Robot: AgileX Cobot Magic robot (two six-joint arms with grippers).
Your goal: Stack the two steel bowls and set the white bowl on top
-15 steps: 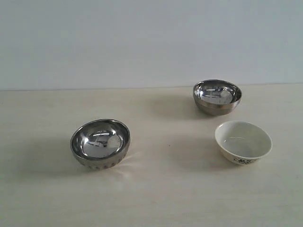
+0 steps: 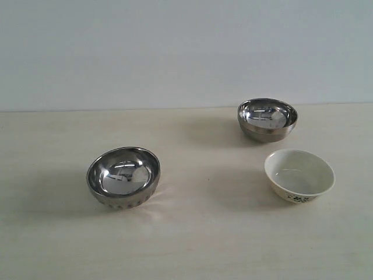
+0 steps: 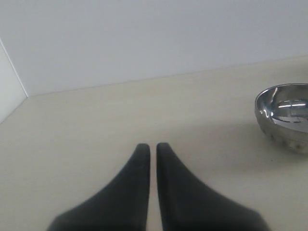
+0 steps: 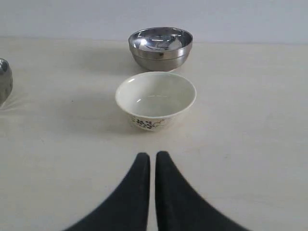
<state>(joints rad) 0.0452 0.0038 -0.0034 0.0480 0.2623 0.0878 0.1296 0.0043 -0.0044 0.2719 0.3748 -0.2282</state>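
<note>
With nothing stacked yet, we judged the next move was opening a gripper to lift one steel bowl: in the exterior view the ribbed steel bowl [image 2: 123, 177] sat lower left, well apart from our empty, all-but-closed left gripper [image 3: 152, 147], the plain steel bowl [image 2: 267, 119] upper right, and the white bowl [image 2: 299, 175] below it, near our equally closed, empty right gripper [image 4: 152, 155].

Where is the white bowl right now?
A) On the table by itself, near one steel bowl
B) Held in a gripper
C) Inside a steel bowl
A: the white bowl stands on the table, close to one steel bowl but not touching it.
</note>
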